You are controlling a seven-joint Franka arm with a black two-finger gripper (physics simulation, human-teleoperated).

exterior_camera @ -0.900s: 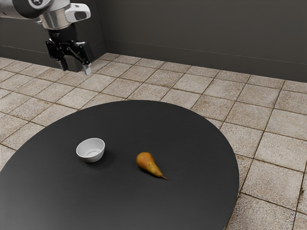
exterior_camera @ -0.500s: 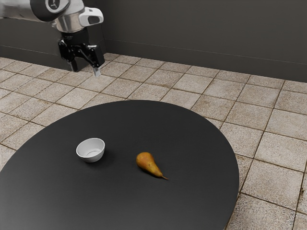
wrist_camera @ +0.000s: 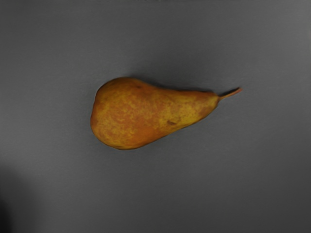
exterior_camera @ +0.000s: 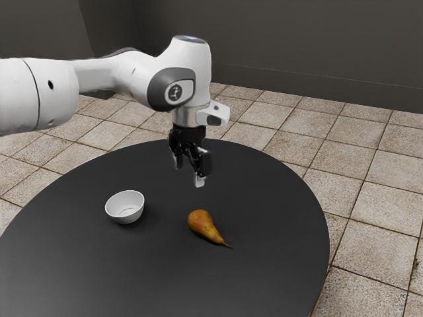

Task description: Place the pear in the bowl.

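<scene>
My arm (exterior_camera: pixel 125 76) comes in from the exterior view's left, its white forearm section roughly level, then bends at the wrist so that my end effector (exterior_camera: pixel 189 173) hangs below it, pointing down above the bench (exterior_camera: pixel 264 198). My two fingers (exterior_camera: pixel 205 164) stand wide apart with open air between them. The pear (exterior_camera: pixel 204 226) lies on its side on the bench, below my end effector and apart from it. It is also apart from the bowl (exterior_camera: pixel 125 207), with its thick end toward the bowl and its stem (wrist_camera: pixel 231 93) pointing away. From the exterior view I get the wider surroundings: the small white bowl upright on the bench at the exterior view's left of the pear, the bench's rounded black edge, the tiled floor (exterior_camera: pixel 370 198) and the dark wall (exterior_camera: pixel 284 46) behind. That view also gives me the bend of my arm and the spread of my fingers. My wrist view gives me the pear from above and in finer detail: orange-brown skin mottled with yellow-green, a small dark mark (wrist_camera: pixel 171 123) toward the narrow end, and the stem curving slightly at its tip. At one corner of that same view is a dark blur (wrist_camera: pixel 4 216) I cannot identify.
</scene>
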